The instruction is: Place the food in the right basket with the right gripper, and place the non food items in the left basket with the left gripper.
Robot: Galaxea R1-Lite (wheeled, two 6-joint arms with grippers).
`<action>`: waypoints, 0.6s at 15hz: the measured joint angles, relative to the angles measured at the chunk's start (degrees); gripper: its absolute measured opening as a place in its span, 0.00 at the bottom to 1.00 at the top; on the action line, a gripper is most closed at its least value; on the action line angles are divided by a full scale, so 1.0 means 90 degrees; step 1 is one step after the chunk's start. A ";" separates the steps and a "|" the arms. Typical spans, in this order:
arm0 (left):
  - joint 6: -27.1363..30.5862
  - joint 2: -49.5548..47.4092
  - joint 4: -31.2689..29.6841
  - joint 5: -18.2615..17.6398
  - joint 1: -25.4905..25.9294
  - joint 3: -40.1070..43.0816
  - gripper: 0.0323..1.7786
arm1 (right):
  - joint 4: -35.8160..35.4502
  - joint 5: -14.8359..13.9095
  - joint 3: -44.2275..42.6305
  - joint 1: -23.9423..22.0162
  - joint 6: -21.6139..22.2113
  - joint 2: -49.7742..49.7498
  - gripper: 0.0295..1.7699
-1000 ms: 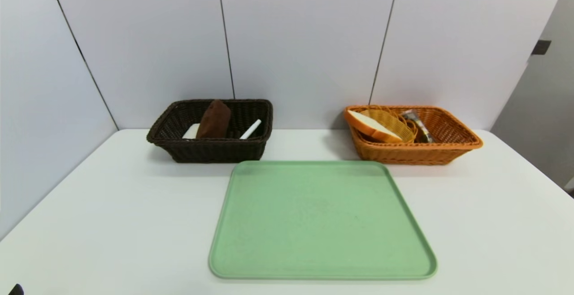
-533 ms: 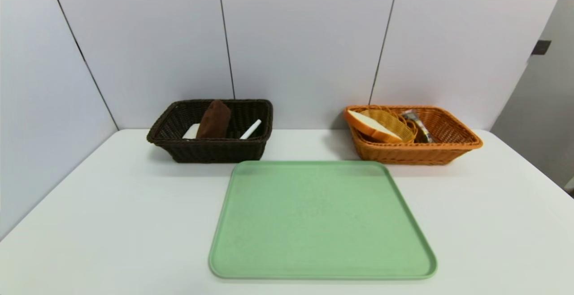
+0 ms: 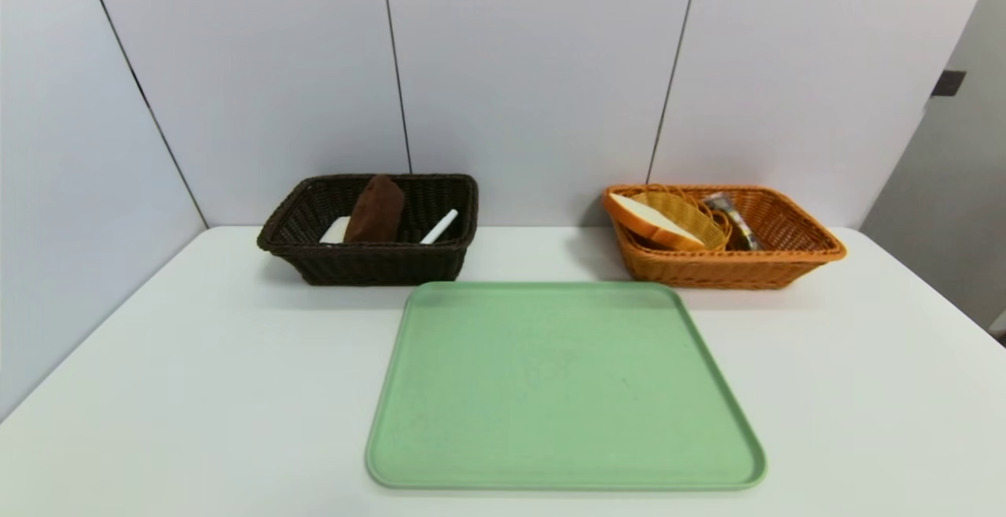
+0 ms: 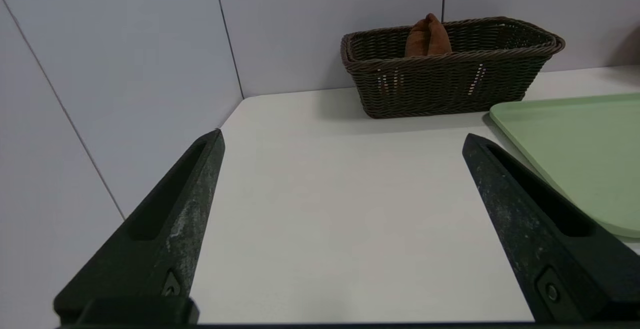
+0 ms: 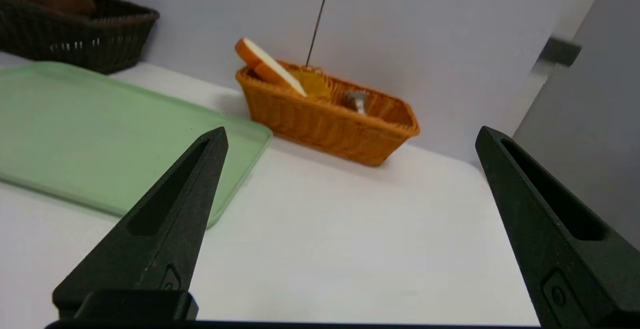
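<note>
The right pincer [image 5: 350,136], prongs spread wide and empty, hangs over the white table [image 5: 350,249], facing the rectangular orange woven wicker basket [image 5: 325,119] beside the flat green plastic tray [image 5: 90,129].

On my wrist feeds, the left gripper [image 4: 342,136] and right gripper [image 5: 350,134] each show two matte black, wedge-shaped plastic fingers [image 4: 170,219], scuffed pale, hollow-slotted, with a small screw near each base.
</note>
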 joint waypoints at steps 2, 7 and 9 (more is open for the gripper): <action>-0.0022 0.0000 0.0263 -0.0019 0.0000 0.0008 0.95 | 0.0455 0.0024 0.0058 0.0000 0.0024 0.0000 0.97; -0.0095 0.0000 0.1219 -0.0276 0.0000 0.0011 0.95 | 0.1203 -0.0473 0.0019 0.0004 0.0512 0.0000 0.97; -0.0171 0.0000 0.1489 -0.0307 0.0000 0.0011 0.95 | 0.1697 -0.0848 0.0027 0.0001 0.0895 0.0000 0.97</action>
